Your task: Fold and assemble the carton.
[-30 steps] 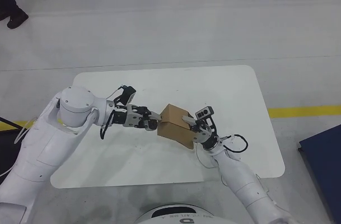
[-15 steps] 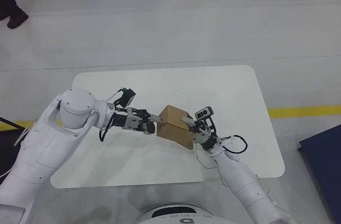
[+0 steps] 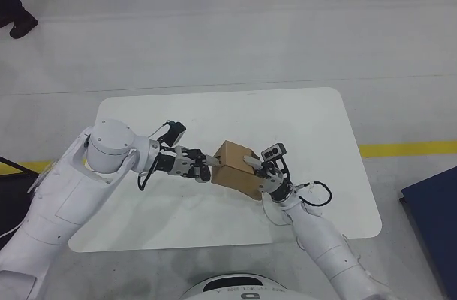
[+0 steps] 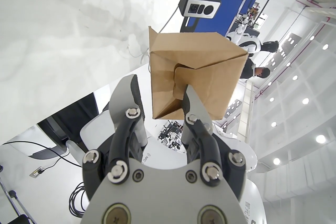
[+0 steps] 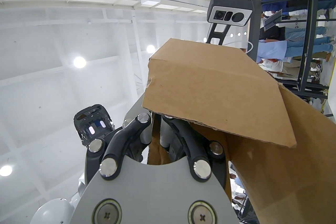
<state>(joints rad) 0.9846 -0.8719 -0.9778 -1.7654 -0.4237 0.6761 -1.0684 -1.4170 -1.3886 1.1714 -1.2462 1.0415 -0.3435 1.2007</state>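
Over the last second little has shifted at the carton point(image 3: 232, 166) itself: in the top view it sits where it did, at the middle of the frame over the white table point(image 3: 311, 127), held between the two arms; whether it rests on the tabletop cannot be told. What has moved is the left arm. Its shoulder and wrist have drifted a little toward the right and lower in the frame, so the left gripper point(image 3: 205, 166) has closed in on the carton's left end after easing back a touch half a second ago. The right gripper point(image 3: 257, 174) has kept its place at the carton's lower right corner. In the left wrist view the left gripper point(image 4: 160, 86) has its jaws spread, one finger point(image 4: 190, 99) lying against the tuck flap point(image 4: 181, 78) on the end face while the other stands free beside the box. In the right wrist view the right gripper point(image 5: 155, 125) has its jaws pressed together on a cardboard panel, pinching it, with a loose flap point(image 5: 210, 93) bent above. This reads as the left finger pushing the end flap home while the right arm steadies the box. That end looks nearly closed, though the flap's edge is not yet flush.
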